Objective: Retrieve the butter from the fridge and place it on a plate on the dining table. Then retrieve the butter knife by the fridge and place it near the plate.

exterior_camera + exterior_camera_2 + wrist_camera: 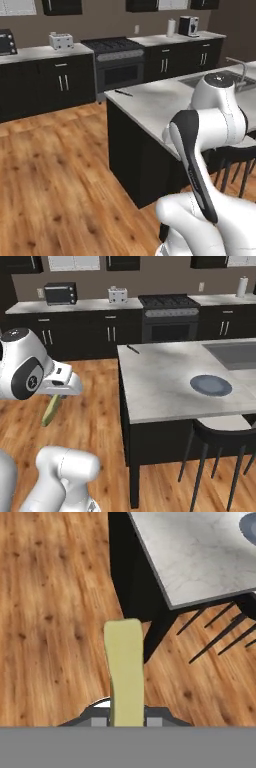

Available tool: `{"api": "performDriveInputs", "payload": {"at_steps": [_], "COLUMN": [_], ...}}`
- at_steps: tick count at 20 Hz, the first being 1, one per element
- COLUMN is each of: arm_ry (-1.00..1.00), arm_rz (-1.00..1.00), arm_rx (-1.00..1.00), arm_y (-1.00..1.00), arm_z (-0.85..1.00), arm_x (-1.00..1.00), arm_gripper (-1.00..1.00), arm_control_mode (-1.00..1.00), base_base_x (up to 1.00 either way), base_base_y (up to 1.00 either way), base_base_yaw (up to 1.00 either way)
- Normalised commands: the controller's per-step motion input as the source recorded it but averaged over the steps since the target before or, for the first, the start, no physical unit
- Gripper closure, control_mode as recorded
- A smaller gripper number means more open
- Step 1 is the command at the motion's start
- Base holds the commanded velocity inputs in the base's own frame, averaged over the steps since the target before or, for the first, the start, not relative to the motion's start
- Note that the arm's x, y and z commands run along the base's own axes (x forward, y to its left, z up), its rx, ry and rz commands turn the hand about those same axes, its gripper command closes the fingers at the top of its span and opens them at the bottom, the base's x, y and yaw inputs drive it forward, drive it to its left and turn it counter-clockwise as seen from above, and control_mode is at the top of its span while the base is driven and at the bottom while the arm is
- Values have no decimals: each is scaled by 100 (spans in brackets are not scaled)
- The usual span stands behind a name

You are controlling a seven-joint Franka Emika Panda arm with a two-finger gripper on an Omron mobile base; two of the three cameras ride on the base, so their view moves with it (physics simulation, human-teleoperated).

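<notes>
Butter (pixel 125 672), a slim, straight, pale yellow stick, clamped lengthwise between the closed jaws above the wooden floor (pixel 50 612).

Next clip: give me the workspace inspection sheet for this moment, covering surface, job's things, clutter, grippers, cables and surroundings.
Surface: dining table, white-grey marble top with an inset sink at its far right end.
Job's things: butter held in the gripper, out over the wood floor short of the table; plate bare, near the table's front edge; butter knife lying at the table's far left corner.
Clutter: nothing seen on the table besides those.
Grippers: gripper shut on the butter.
Cables: nothing seen.
Surroundings: stove, toaster and toaster oven along the back counter; a black chair at the table.
</notes>
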Motion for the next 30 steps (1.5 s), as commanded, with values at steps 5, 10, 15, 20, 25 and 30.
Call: {"api": "performDriveInputs", "payload": {"at_steps": [5,10,15,20,25,30], "arm_ry": [0,0,0,0,0,0], "arm_rz": [0,0,0,0,0,0], "arm_rx": [0,0,0,0,0,0], "arm_y": [0,0,0,0,0,0], "arm_z": [0,0,0,0,0,0], "arm_x": [0,0,0,0,0,0], "arm_gripper": [100,100,100,100,100,100], "arm_control_mode": [100,100,100,100,100,100], "base_base_x": [6,1,10,1,0,4], "base_base_y": [-100,-100,-100,-99,-63,-7], "base_base_yaw": [22,22,21,18,9,1]}}
